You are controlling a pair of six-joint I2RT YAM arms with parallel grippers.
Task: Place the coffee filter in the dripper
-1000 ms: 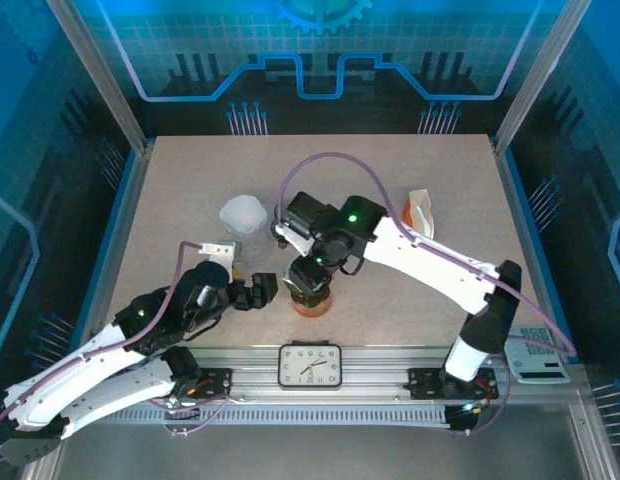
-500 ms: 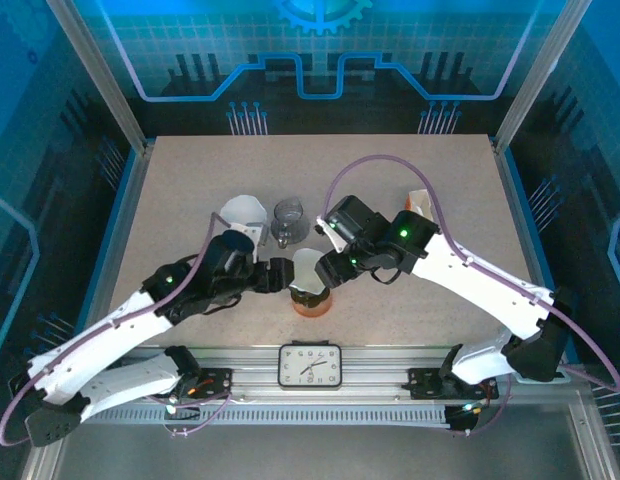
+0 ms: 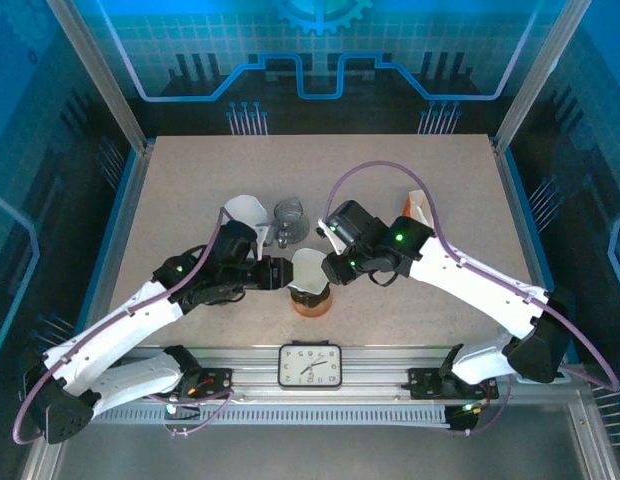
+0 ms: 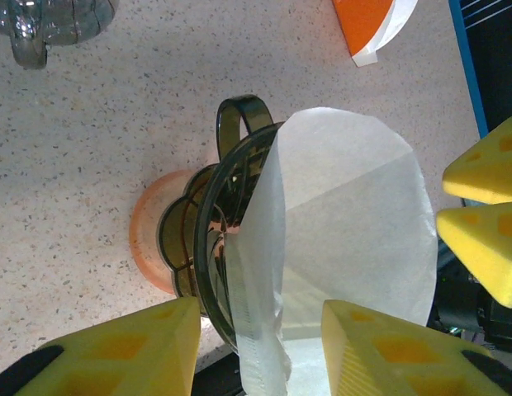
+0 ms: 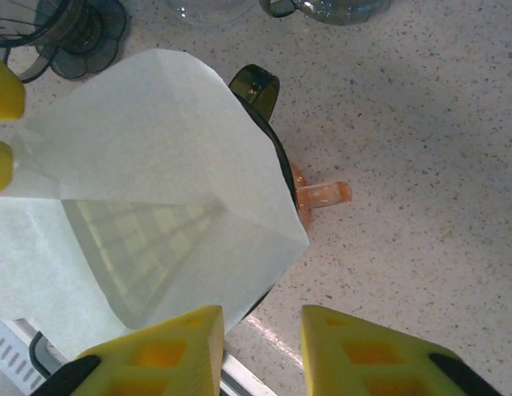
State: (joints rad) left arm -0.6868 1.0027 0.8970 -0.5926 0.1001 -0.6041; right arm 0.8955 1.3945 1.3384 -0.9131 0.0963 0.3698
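1. The dark translucent plastic dripper (image 3: 311, 294), ribbed inside and fitted with a loop handle, stands on a round orange base (image 3: 311, 309) on the speckled beige table (image 3: 190, 180)
2. The white folded-paper coffee filter (image 3: 308, 268) stands with its lower part inside the dripper's mouth. It is tilted, and most of the paper rises above the rim
3. The left gripper (image 3: 281, 275) sits just left of the dripper. Its jaws stand apart, straddling the filter's folded edge and the dripper's rim. In the left wrist view a gap shows only on the left side of the paper, so nothing is clamped
4. The right gripper (image 3: 331, 268) sits just right of the dripper. Its jaws are parted by a narrower gap above the rim, with no paper between the pads
5. Beyond the dripper stand a clear glass cup (image 3: 288, 218) and, further left, a white cone-shaped object (image 3: 248, 212)
6. Beyond the dripper to the right lies an orange-and-white piece (image 3: 418, 208)
7. On the near side of the dripper sits a rectangular white-faced clock (image 3: 310, 365)
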